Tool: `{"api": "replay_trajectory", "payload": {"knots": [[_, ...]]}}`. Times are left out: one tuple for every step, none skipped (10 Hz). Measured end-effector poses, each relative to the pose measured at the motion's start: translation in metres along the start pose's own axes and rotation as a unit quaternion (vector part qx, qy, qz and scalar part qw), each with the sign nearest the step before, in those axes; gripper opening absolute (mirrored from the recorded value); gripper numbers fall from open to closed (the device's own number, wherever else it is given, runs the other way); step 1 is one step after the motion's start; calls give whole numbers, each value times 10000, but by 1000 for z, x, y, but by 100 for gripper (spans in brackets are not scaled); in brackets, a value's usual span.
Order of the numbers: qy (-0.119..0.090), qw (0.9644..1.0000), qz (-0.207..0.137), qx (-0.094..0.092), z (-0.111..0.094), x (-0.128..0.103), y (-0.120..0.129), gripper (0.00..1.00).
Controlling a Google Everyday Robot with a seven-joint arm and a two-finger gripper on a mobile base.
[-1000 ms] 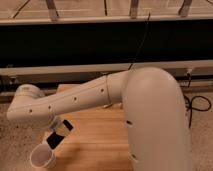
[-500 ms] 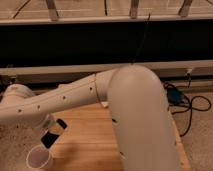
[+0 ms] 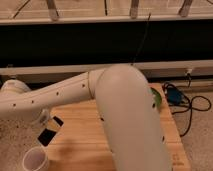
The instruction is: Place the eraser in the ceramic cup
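Observation:
My white arm reaches from the right across the wooden table (image 3: pixel 82 145) to its left front corner. My gripper (image 3: pixel 50 129) hangs at the end of the arm, by the table's left edge. It is shut on the eraser (image 3: pixel 46 136), a small flat black block tilted downwards. The ceramic cup (image 3: pixel 35 160), small, round and whitish, stands upright at the bottom left. The eraser is just above and to the right of the cup's rim, apart from it. The cup's inside looks pale.
A blue-black device with cables (image 3: pixel 172 95) lies at the table's far right edge. A green object (image 3: pixel 156 98) shows partly behind my arm. A dark wall with a pale rail (image 3: pixel 165 65) runs behind the table. My upper arm covers the table's middle.
My arm has swung slightly left. The gripper with the eraser has shifted slightly left. The cup has moved slightly left.

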Motion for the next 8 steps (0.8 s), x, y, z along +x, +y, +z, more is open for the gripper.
{"api": "replay_trajectory", "payload": {"knots": [[-18, 10000, -8, -3, -1, 1, -1, 3], [-50, 10000, 0, -9, -3, 4, 0, 3], [-94, 10000, 0, -14, -6, 4, 1, 3], [-150, 9999, -7, 1, -10, 2, 3, 3], [-206, 9998, -23, 14, -14, -1, 6, 3], [-285, 9996, -58, 39, -20, -7, 8, 3], [-379, 9992, -108, 84, -27, -14, 9, 3], [-455, 9988, -151, 108, -31, -20, 11, 3]]}}
